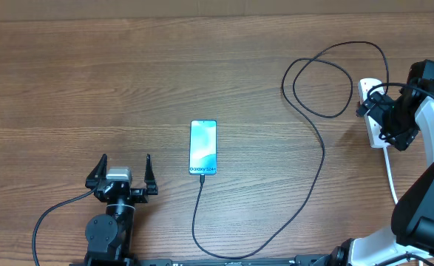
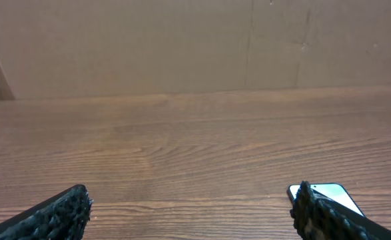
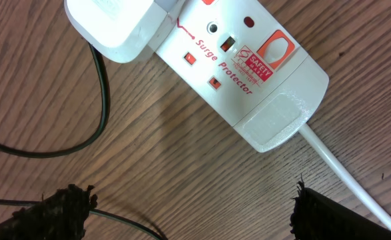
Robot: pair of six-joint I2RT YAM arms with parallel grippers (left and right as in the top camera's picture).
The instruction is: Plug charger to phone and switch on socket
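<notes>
Wood-grain table (image 1: 69, 81), two arms; notes run near edge to far.

Left fingers (image 2: 55, 215) spread wide, nothing between them; parked high at the near-left, clear of the phone (image 1: 203, 147) to their right.

Charger (image 1: 321, 159): the thin black cable makes a slack bend close to the near edge; one run rises to the phone's bottom edge and appears seated there, though the tip is too small to confirm; phone lies flat mid-table, screen lit.

The other run climbs right, coils in a loose loop at the far side, then reaches the socket (image 3: 248, 67) at the far right; a white plug (image 3: 118, 27) carrying the black cable sits in one outlet.

Right fingers (image 3: 328, 213) parted, empty, poised just above the socket near its white cord (image 3: 342, 167); no contact seen.

Judgement: plugging looks done at both ends; switching on is what is left; red switches (image 3: 190, 59) visible, on or off not readable.
</notes>
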